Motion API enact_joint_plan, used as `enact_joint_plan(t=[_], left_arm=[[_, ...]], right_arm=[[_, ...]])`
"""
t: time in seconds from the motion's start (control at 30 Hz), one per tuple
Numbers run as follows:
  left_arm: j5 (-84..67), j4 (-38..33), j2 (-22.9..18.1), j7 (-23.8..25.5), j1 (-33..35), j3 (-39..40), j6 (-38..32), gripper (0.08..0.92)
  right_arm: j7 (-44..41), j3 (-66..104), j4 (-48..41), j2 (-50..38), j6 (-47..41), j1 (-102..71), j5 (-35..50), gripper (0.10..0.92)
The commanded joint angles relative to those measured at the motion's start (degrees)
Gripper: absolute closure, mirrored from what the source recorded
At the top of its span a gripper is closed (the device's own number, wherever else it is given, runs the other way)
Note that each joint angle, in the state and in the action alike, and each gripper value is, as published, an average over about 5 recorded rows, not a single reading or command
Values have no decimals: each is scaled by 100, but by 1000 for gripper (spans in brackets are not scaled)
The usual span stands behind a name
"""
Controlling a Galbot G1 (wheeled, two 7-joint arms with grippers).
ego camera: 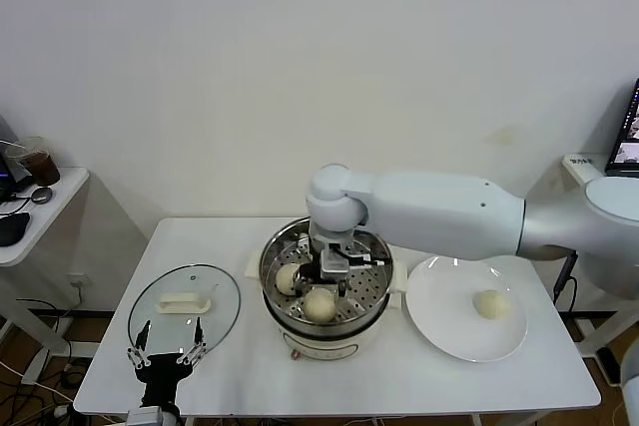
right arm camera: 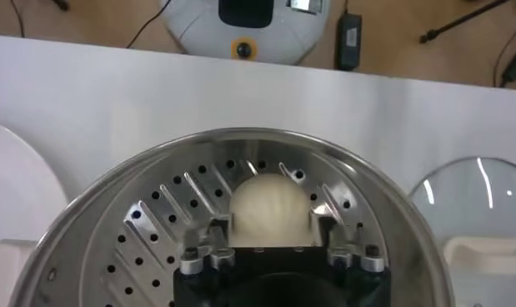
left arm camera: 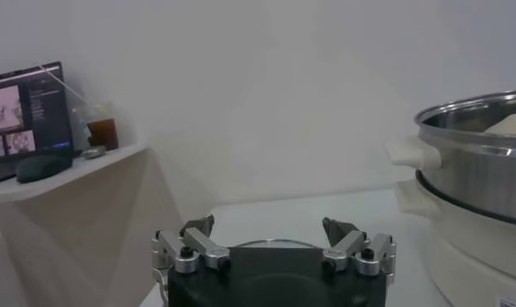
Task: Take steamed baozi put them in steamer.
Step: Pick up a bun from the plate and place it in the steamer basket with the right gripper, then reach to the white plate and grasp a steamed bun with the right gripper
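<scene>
Three baozi can be counted, two already in the steamer [ego camera: 371,246] and one [ego camera: 489,303] waiting on the white plate [ego camera: 439,331] to the right; the arm may hide another. The right gripper [ego camera: 332,268] hangs inside the basket, over its perforated floor. In its wrist view the fingers [right arm camera: 322,215] stand spread on either side of a bun [right arm camera: 269,208], apparently no longer pinching it, so the bun looks set down near the front wall of the basket. A second bun [ego camera: 288,276] lies just beside it, toward the left.

The step in hand reads as the release. To do it well, the gripper should lift straight up out of the basket with its fingers kept wide, so that neither pad drags the soft dough or nudges the neighbour (steamed skin tends to stick). Only once clear of the steel rim should it swing right toward the plate.

The left gripper [ego camera: 167,354] is parked at the table's near edge by the glass lid [ego camera: 185,303], jaws wide apart and empty.
</scene>
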Motion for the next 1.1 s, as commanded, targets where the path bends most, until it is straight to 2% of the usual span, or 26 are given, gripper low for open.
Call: enact_joint_plan(t=[0.03,0.13,0.3,0.4,0.5,0.63,0.8,0.93,1.1], left_arm=[[4,-19,-10,7,8,8,7,177],[-11,-44,-13,20,18,-3,18,177],[-101,-68,38,60,26,-49,52,177],[-168,-91,63,102,30,-74,84,177],[-235,-112,81,135,52,-87,109,177],[-285,-123,82,149,86,-94,124,177],[-321,-124,82,167,116,-92,140,177],[-385,-137,78,197,142,-110,170,177],[-394,-251,67,246,246,-117,180,177]], right_arm=[[-124,433,35,-370,-344,263,389,212],[-140,786,221,-949,-1212,258,920,204],[96,1051,233,-2082,-3196,175,2149,203],[156,1277,-36,-2625,-4029,16,2286,203],[56,1467,-260,-3140,-4535,-191,2016,203],[-147,1736,-344,-3719,-4759,-658,1447,203],[-319,2449,-279,-4180,-4584,-1721,489,203],[-316,3325,-326,-4290,-4398,-2912,-302,203],[-325,4230,-830,-4083,-4084,-3879,-984,203]])
